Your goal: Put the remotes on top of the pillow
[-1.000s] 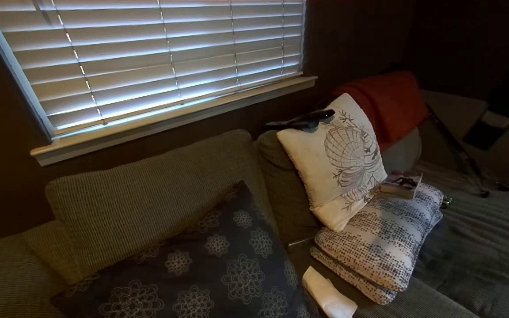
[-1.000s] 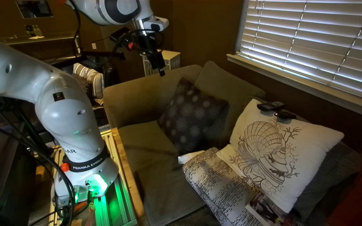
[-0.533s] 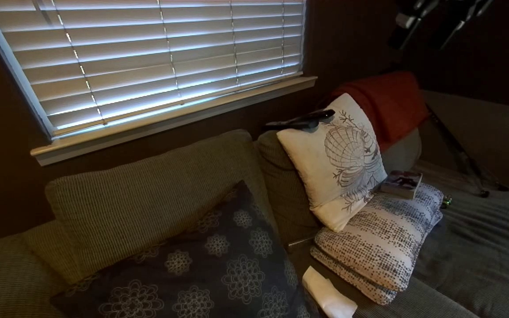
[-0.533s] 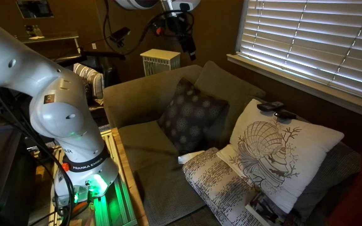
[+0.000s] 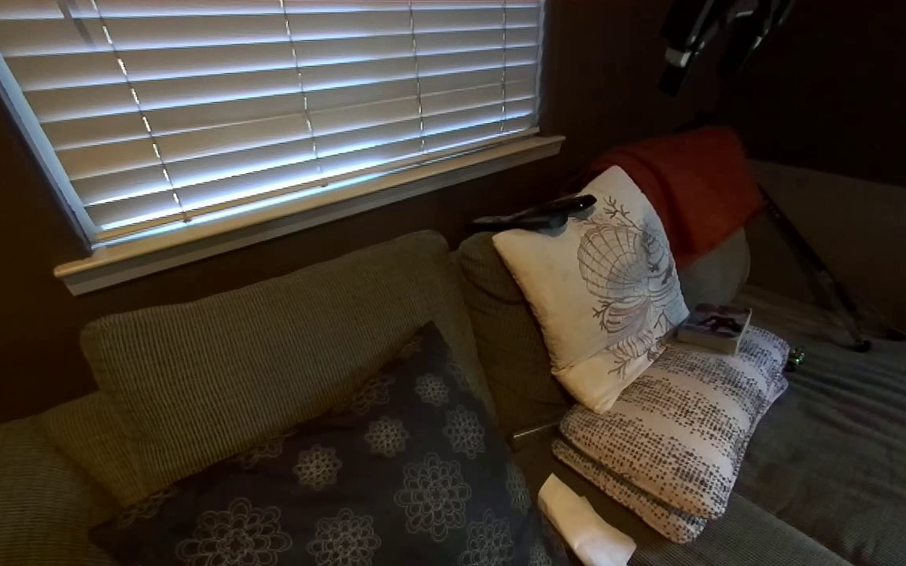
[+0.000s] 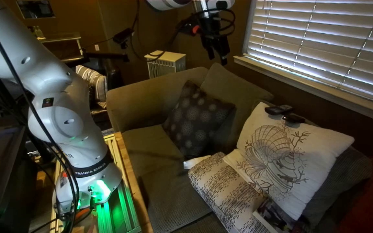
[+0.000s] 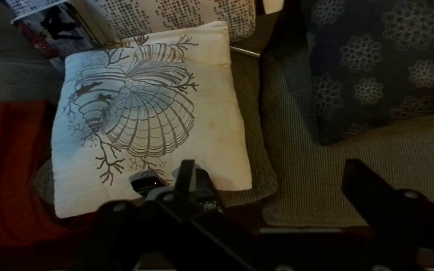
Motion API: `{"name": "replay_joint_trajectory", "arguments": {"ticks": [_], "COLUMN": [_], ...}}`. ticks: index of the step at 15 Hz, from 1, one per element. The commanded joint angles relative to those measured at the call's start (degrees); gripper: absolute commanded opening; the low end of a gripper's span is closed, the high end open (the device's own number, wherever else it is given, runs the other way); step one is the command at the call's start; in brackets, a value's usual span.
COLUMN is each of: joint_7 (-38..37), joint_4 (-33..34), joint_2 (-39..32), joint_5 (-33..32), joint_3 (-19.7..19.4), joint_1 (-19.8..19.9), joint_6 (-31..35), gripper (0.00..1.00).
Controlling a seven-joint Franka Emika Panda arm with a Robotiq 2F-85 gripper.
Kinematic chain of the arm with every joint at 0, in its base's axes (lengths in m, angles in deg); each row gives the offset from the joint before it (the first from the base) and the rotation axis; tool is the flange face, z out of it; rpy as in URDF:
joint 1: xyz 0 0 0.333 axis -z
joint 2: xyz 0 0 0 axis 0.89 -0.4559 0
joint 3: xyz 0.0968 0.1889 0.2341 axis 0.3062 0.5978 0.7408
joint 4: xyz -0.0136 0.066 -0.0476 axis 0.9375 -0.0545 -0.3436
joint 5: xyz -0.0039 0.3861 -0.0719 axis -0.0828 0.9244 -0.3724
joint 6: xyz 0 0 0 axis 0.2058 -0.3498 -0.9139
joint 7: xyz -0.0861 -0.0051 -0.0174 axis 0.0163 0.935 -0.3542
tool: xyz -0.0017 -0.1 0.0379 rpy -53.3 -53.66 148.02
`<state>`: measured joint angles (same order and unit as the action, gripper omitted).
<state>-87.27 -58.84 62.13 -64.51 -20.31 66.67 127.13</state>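
1. Your black two-fingered pincer [image 6: 218,59] hangs at the top, right of centre, in an exterior view; in the wrist view its fingers [image 7: 184,180] stand wide apart.
2. The two slim black rectangular plastic remotes [image 6: 278,110] lie side by side at the top edge of the white square seashell-print fabric pillow [image 6: 290,158], at the right of an exterior view, well apart from your pincer.
3. You have the plump grey-and-cream knit-patterned pillow [image 5: 673,432] lying at the lower right of an exterior view, touching the white pillow's lower edge.
4. A thick book [image 5: 712,325] with a dark reddish cover rests on that grey-and-cream pillow, just beside the white one.
5. At bottom centre you see the dark grey flower-print fabric cushion [image 5: 374,472]; just beside it lies a crumpled white scrap [image 5: 587,525], its material unclear.
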Motion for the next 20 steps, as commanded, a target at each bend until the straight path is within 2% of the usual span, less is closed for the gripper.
{"name": "replay_joint_trajectory", "arguments": {"ticks": [1, 3, 10, 14, 20], "joint_7": [1.0, 2.5, 3.0, 2.3, 5.6], "joint_4": [1.2, 2.8, 4.4, 10.8, 22.7], "joint_2": [-1.3, -3.3, -4.7, -8.5, -17.0], "joint_5": [-1.2, -1.7, -1.6, -0.9, -3.9], "joint_3": [-2.1, -3.2, -3.4, -4.7, -6.6], "joint_1": [-1.3, -1.3, -1.5, -0.9, -1.1], "joint_6": [-0.9, -1.3, -2.0, -6.4, -13.0], "gripper": [1.0, 1.0, 1.0, 1.0, 1.0]}}
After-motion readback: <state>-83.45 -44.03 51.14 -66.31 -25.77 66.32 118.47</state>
